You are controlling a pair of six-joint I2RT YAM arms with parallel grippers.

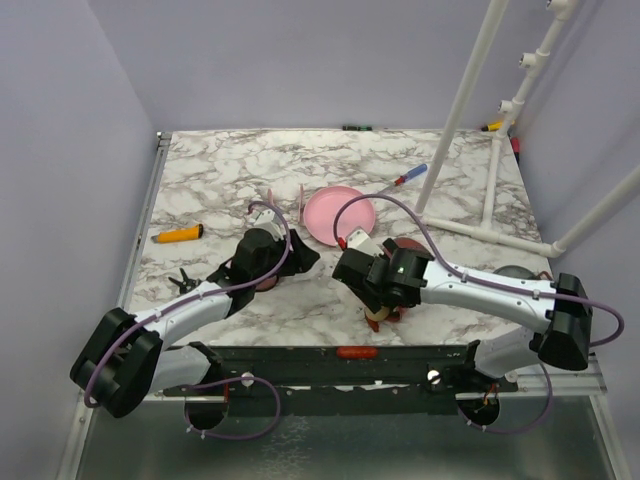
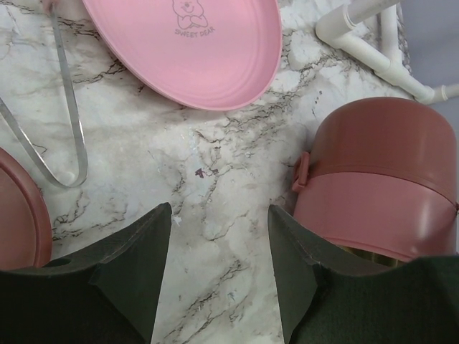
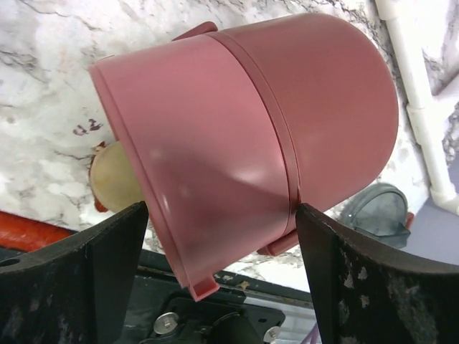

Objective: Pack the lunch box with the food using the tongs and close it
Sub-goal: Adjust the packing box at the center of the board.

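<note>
The dusty-red lunch box lies tipped on its side, both tiers stacked, its mouth toward the table's near edge. My right gripper stands open around it; the right finger is at the seam, the left finger clear of the wall. A tan ball of food sits at the box's mouth, and a red sausage stick lies by the front rail. My left gripper is open over bare marble, the lunch box to its right. The tongs lie left of the pink plate.
A maroon disc lid lies at the left gripper's left. The clear grey lid rests beyond the box, near white pipe legs. A screwdriver, an orange tool and black pliers lie about the table.
</note>
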